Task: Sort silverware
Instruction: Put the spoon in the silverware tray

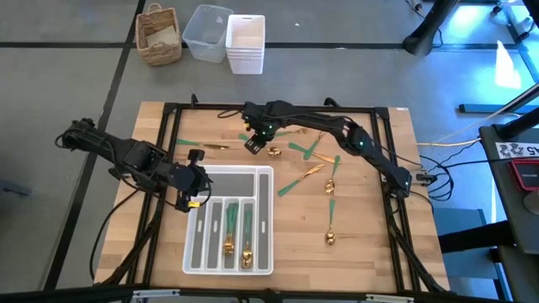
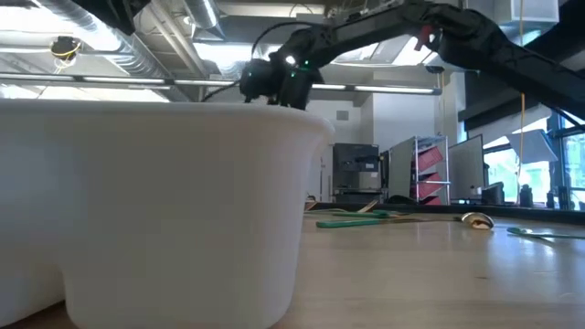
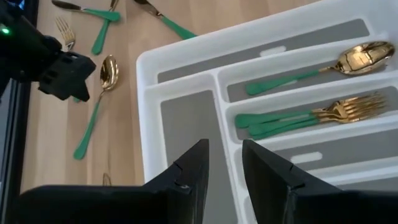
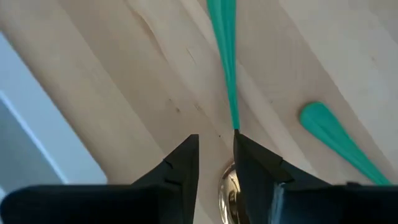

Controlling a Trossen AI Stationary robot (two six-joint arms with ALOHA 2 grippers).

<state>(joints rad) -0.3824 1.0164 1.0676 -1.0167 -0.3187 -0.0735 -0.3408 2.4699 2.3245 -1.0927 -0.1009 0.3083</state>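
The white organizer tray (image 1: 265, 177) lies near the table's front. It holds gold spoons (image 3: 357, 59) and forks (image 3: 348, 109) with green handles in separate slots. More silverware lies loose on the wood behind and right of it, among it a spoon (image 1: 274, 152) and a second one (image 1: 331, 238). My right gripper (image 4: 216, 152) points down over the first spoon's neck, slightly open. Its bowl (image 4: 227, 183) shows between the fingers, its green handle (image 4: 225, 56) runs away beyond them. I cannot tell whether they touch it. My left gripper (image 3: 224, 155) hovers open and empty over the tray's far left corner.
Beyond the far edge stand a wicker basket (image 1: 160, 35), a clear bin (image 1: 205, 32) and stacked white bins (image 1: 245, 44). A black frame rail (image 1: 168, 126) borders the table. Bare wood (image 1: 370, 236) lies right of the tray. In the low view the tray wall (image 2: 164, 201) fills the foreground.
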